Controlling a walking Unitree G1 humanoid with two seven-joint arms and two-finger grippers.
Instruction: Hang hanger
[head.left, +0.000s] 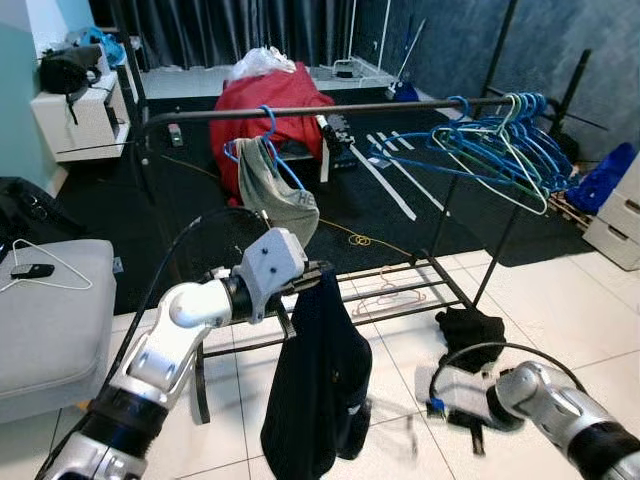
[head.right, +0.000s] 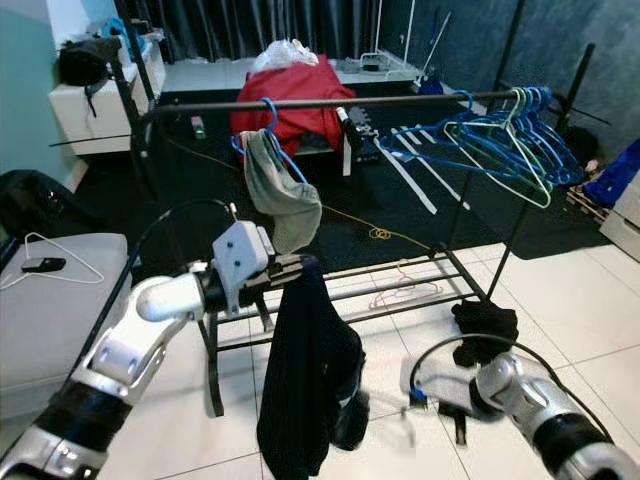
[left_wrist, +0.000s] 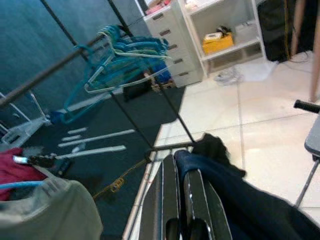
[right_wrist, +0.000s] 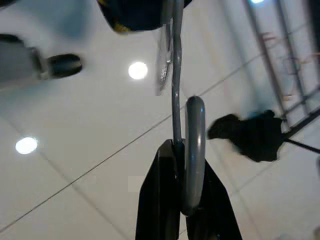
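Observation:
My left gripper (head.left: 318, 272) is shut on the top of a dark navy garment (head.left: 318, 385), which hangs from it down toward the floor in front of the rack. In the left wrist view its fingers (left_wrist: 170, 200) lie close together against the navy cloth (left_wrist: 235, 195). My right gripper (head.left: 476, 436) is low over the white tiles, shut on the hook of a grey wire hanger (right_wrist: 194, 150). The hanger is only a faint blur (head.left: 410, 432) in the head views. The rack's dark rail (head.left: 330, 108) runs across above both arms.
On the rail hang a grey garment on a blue hanger (head.left: 278, 192) and several blue and green hangers (head.left: 500, 148). A black cloth (head.left: 470, 326) and a pink hanger (head.left: 390, 293) lie on the floor. A grey seat (head.left: 50, 320) stands left; a red pile (head.left: 275, 98) lies behind.

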